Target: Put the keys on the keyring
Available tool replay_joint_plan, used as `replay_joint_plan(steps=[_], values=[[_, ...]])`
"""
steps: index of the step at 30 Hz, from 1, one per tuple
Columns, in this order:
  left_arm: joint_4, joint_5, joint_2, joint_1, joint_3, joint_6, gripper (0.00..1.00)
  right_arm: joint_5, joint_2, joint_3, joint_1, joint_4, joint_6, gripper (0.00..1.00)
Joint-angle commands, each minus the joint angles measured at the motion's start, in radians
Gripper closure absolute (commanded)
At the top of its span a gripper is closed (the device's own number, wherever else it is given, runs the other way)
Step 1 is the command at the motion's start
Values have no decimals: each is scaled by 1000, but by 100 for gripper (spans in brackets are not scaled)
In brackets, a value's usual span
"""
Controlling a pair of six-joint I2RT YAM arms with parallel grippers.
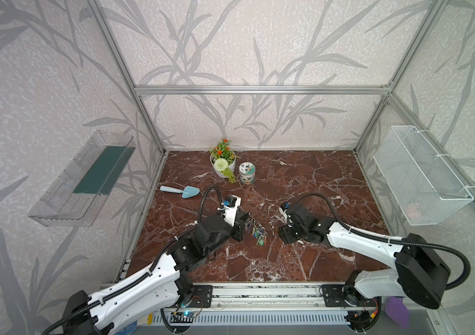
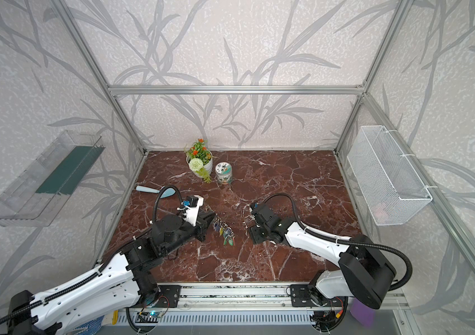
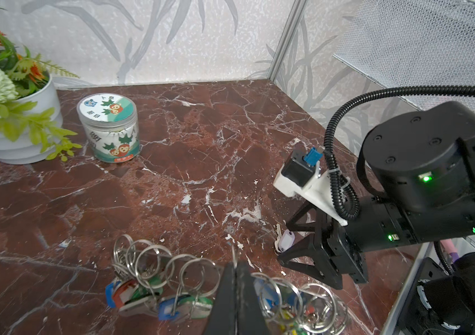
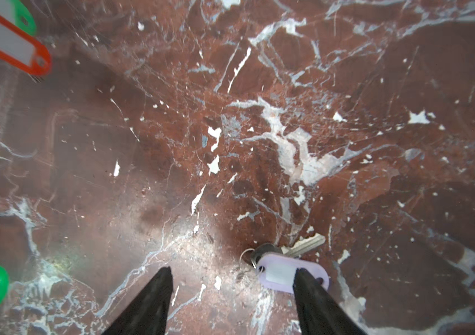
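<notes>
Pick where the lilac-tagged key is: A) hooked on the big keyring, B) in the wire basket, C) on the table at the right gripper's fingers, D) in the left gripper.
C: the lilac-tagged key lies flat on the table, beside one finger of the open right gripper, not gripped.

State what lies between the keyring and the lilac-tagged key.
Bare marble tabletop and a finger of the right gripper separate the keyring from the lilac-tagged key, as the left wrist view shows.

The jar (image 3: 108, 127) bears printed characters on lid and label, too blurred to read.
</notes>
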Motion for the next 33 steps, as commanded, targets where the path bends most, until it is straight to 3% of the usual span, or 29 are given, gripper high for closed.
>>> replay_joint_plan(steps=[1,16,33], values=[[5,-61,-41,1,-6,-28,100,112,55,64,45,-110,-32,38],[9,-53,-39,2,-4,-18,100,338,309,246,155,-289,-14,53],[24,-36,-27,9,-4,-14,100,415,342,264,157,-324,24,67]])
